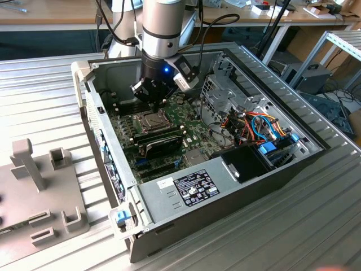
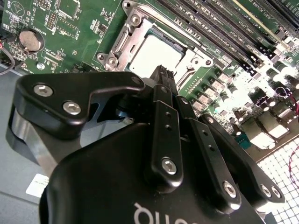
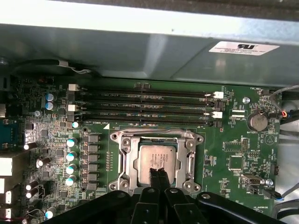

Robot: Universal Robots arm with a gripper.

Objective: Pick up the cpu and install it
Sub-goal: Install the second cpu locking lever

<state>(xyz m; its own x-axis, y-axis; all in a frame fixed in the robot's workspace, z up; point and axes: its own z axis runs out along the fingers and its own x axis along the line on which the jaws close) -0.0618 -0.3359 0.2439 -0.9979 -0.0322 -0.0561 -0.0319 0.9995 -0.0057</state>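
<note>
The chip (image 3: 157, 159) already lies flat inside the square socket (image 3: 156, 161) on the green board (image 3: 224, 154), its dull silver top facing up, with the socket's metal frame around it. In the second wrist view the same chip (image 2: 156, 55) shows pale and square within the frame, just beyond the fingertips.

The gripper (image 3: 157, 173) hangs right above the edge of the chip. In both wrist views its 2 fingers are pressed together with no gap and nothing between them, so it is clenched on empty air, not carrying anything. I cannot tell whether the tips touch the chip or hover just over it.

In the exterior view the gripper (image 1: 153, 103) stands low inside the open computer case (image 1: 169, 192), directly over the socket (image 1: 153, 119), beside the 4 long memory slots (image 3: 145, 105).

Judging from this, the pick-up and the placing are done, and the step in hand is seating the chip. What remains calls for a gentle, straight touch: the chip must sit level in the socket, and any sideways push could shift it.
</note>
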